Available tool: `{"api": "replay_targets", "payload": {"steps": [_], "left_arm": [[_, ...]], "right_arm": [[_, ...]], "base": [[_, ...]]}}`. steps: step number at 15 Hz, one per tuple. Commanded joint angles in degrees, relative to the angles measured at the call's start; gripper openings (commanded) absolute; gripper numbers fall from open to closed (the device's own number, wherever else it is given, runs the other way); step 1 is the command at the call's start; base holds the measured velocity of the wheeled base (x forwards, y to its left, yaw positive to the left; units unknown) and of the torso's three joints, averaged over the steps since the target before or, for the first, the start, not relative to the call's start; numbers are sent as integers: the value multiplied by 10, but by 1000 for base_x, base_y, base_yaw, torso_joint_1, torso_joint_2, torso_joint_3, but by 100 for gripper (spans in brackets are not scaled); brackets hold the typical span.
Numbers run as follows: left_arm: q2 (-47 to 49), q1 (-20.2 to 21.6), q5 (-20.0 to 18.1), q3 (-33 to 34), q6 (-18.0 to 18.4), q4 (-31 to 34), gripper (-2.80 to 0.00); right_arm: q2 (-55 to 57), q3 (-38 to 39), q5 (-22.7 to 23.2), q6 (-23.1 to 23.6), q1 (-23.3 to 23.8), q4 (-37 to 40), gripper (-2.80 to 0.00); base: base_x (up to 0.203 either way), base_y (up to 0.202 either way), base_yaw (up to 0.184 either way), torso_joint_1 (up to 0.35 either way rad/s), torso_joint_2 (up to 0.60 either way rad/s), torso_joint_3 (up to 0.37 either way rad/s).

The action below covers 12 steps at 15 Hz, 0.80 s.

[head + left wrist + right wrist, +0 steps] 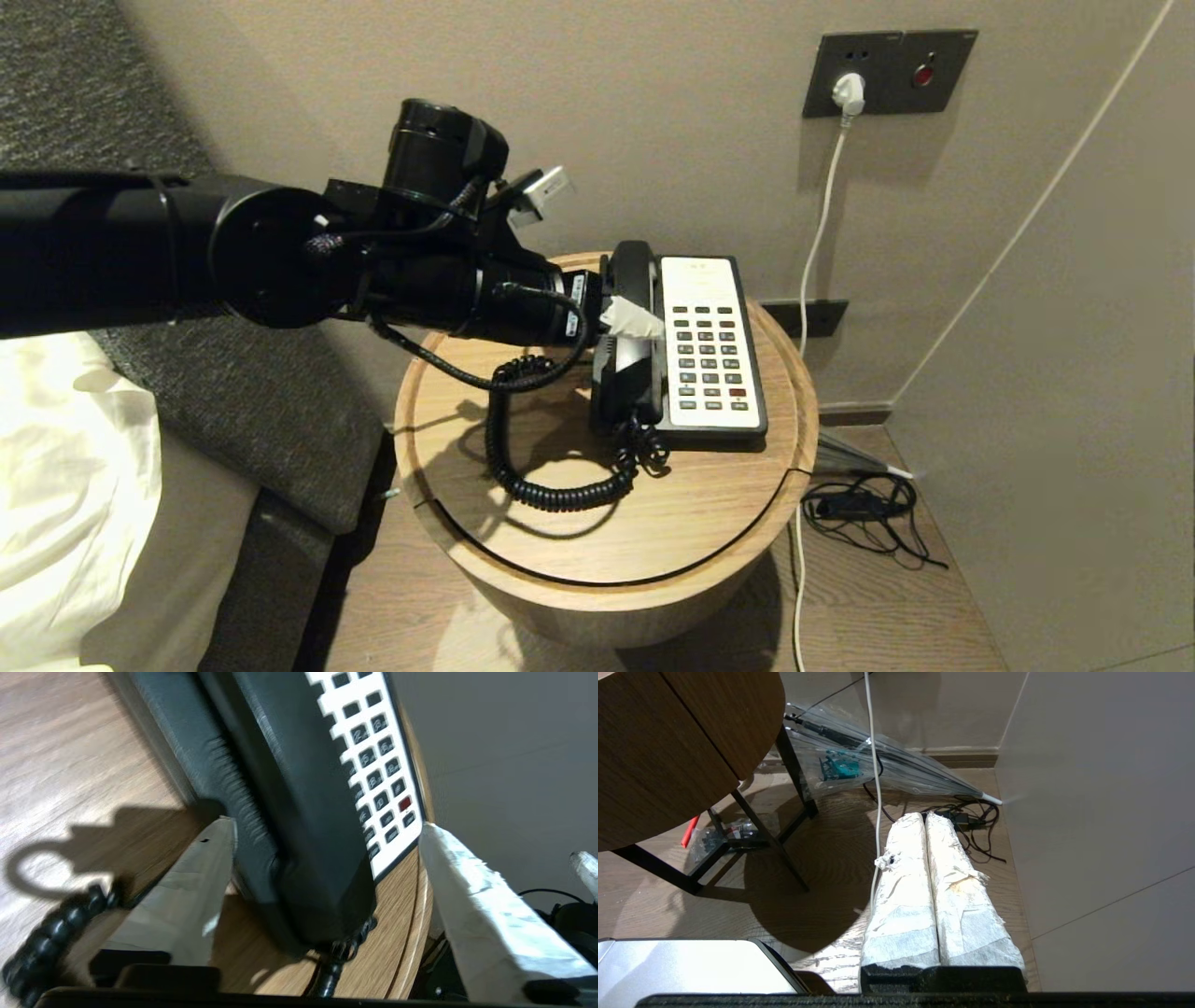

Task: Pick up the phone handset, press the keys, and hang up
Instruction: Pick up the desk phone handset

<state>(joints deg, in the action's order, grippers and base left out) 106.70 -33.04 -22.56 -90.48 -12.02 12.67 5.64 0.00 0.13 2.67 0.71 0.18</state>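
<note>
The black handset [633, 271] lies in its cradle on the left side of the phone base, beside the white keypad [711, 355], on the round wooden table [607, 541]. My left gripper [624, 322] reaches in from the left and is open, with its white-taped fingers [201, 896] straddling the handset [299, 812]. One finger lies against the handset's outer side, the other stands over the keypad [373, 765] edge. The coiled cord [541, 485] loops across the table. My right gripper [924, 816] hangs parked low beside the table, shut and empty, out of the head view.
A wall stands close behind the table, with a socket panel [848, 89] and a white cable [817, 233] hanging down. Black cables [864, 509] lie on the floor at the right. A bed [56, 485] and a grey headboard are at the left.
</note>
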Motion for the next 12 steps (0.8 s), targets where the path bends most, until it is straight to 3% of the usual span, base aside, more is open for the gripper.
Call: {"api": "replay_targets", "payload": {"steps": [1, 12], "left_arm": [[9, -3, -1, -12, -2, 0, 0], [47, -5, -1, -22, -3, -38, 0]], "right_arm": [[1, 0, 0, 1, 0, 0, -280], [1, 0, 0, 1, 0, 0, -280]], "base": [[0, 0, 0, 0, 0, 0], [0, 0, 0, 0, 0, 0]]}}
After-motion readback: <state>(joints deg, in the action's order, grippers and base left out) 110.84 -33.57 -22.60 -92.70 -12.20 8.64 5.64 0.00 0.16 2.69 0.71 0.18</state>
